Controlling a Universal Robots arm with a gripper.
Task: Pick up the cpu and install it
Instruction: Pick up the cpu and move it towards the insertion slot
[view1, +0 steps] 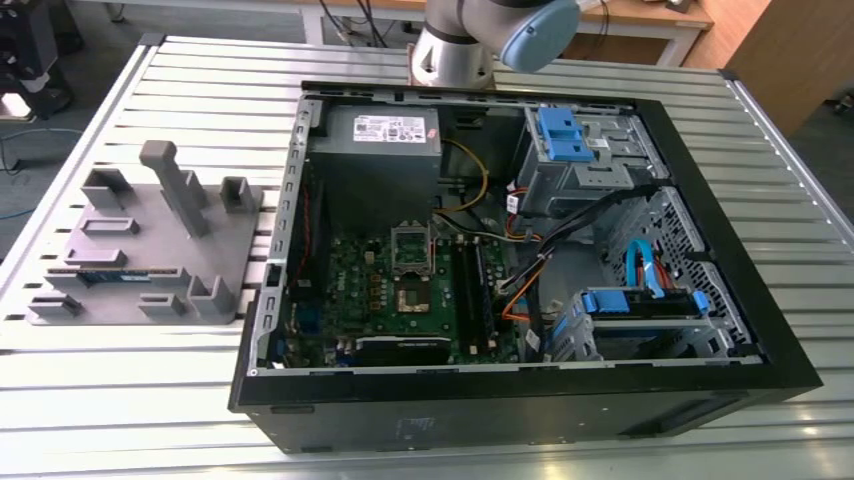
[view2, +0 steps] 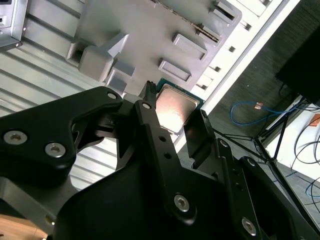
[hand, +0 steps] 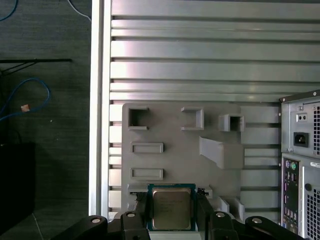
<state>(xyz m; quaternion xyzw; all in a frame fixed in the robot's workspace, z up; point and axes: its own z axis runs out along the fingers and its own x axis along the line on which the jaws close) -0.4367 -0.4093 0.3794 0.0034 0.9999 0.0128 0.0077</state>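
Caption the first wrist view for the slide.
Gripper holding the cpu above the grey parts tray on the slatted table, PC case alongside.

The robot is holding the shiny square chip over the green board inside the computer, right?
Not quite. The gripper does hold the cpu, but it is over the grey holder tray on the slatted table, beside the computer case, not inside it. Both wrist views show the tray behind the chip.
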